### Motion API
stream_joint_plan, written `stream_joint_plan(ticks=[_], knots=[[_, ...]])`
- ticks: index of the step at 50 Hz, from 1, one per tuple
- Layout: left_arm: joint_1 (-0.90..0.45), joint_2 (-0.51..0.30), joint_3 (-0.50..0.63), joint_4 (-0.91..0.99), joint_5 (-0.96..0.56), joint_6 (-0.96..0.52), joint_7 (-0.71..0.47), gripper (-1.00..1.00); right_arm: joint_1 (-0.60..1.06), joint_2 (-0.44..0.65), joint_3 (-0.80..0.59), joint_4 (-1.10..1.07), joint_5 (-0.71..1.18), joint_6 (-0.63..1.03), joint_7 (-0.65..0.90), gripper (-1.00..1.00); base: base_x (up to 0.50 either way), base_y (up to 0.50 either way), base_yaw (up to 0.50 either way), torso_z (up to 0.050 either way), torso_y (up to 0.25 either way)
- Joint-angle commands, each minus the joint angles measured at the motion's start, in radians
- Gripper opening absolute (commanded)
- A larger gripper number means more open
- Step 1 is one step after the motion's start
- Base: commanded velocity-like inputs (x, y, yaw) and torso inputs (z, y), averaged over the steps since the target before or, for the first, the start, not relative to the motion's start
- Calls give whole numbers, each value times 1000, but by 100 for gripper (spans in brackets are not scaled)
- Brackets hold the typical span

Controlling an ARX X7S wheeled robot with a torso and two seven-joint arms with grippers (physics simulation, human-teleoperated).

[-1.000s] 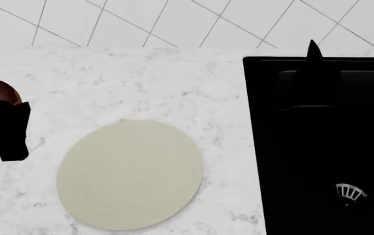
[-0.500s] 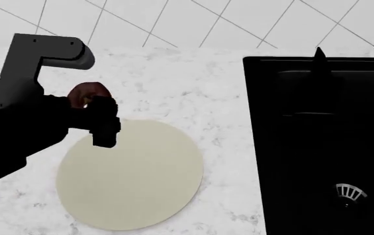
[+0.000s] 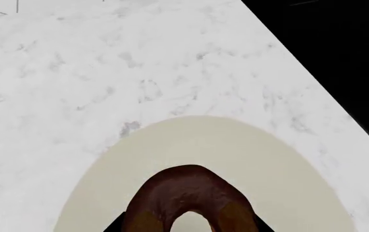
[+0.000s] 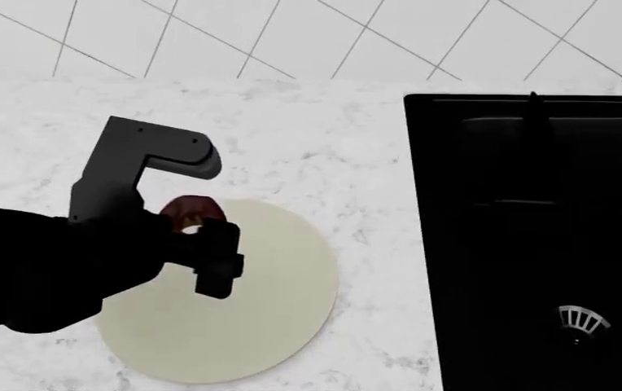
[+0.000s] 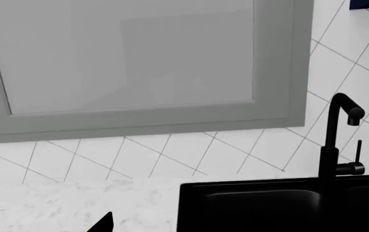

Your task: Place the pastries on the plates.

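Chocolate-glazed ring donut (image 4: pixel 191 213), tan beneath, clasped in the black left gripper (image 4: pixel 204 244) over the far left part of the round cream plate (image 4: pixel 268 301) (contact with plate unclear). Around it, white marbled worktop (image 4: pixel 289 138); to the right, black sink (image 4: pixel 539 244) with black tap (image 5: pixel 336 140). Right gripper barely in view.

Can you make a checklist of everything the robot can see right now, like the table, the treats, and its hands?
Surface: white marble counter, black sink set in at the right.
Job's things: donut held over the cream plate; muffin and grey plate not in view.
Clutter: nothing seen.
Grippers: left gripper holds the donut; right gripper barely shows, jaws unclear.
Cables: nothing seen.
Surroundings: tiled wall, grey cabinet, black faucet.
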Motion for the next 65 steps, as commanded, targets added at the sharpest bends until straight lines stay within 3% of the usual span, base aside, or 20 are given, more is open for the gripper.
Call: stream_joint_plan(ticks=[1,32,33,49,61,65], knots=[[25,17,27,-37,15,26,8,-100,-24,13,8,-9,6,-16,2,100,0,0,0,0,10],[60,19,60,-61,31,43,31,-100,-40,7,11,-12,4,-20,5,100,0,0,0,0,0],[58,18,62,-60,29,39,33,100,-41,7,11,-10,3,-20,5,100,0,0,0,0,0],[37,1,33,-30,-4,28,9,100,-48,14,19,-20,13,-25,13,100,0,0,0,0,0],[-223,-113,-311,338,-483,-55,-365,100,5,-19,9,-6,21,12,25,100,0,0,0,1,0],[-220,-200,-393,446,-573,-29,-474,100,41,-47,-2,22,9,38,12,100,0,0,0,0,0]])
